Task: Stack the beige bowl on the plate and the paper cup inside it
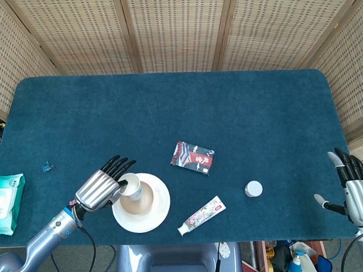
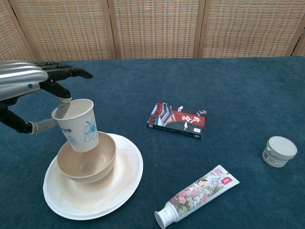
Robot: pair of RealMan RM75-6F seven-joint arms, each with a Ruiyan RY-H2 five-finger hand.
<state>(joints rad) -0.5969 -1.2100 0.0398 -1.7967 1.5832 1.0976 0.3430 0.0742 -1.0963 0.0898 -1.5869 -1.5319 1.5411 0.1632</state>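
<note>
Here the left hand point(image 2: 28, 83) pinches the paper cup point(image 2: 76, 125) at its rim, base dipping into the beige bowl point(image 2: 90, 160), which sits on the plate point(image 2: 126, 179). The right hand point(image 1: 355, 189) hangs off the bench point(image 1: 168, 106), fingers spread, holding nothing.

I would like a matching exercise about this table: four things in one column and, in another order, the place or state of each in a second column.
Things:
1. paper cup
2. beige bowl
3. toothpaste tube
4. right hand

Places or states:
A. lying on its side near the front edge of the table
B. open, holding nothing, at the far right
C. sitting on the plate
D. held at its rim by the left hand, its base lowered into the bowl

Pairs: 1-D, 2-C, 3-A, 4-B
</note>
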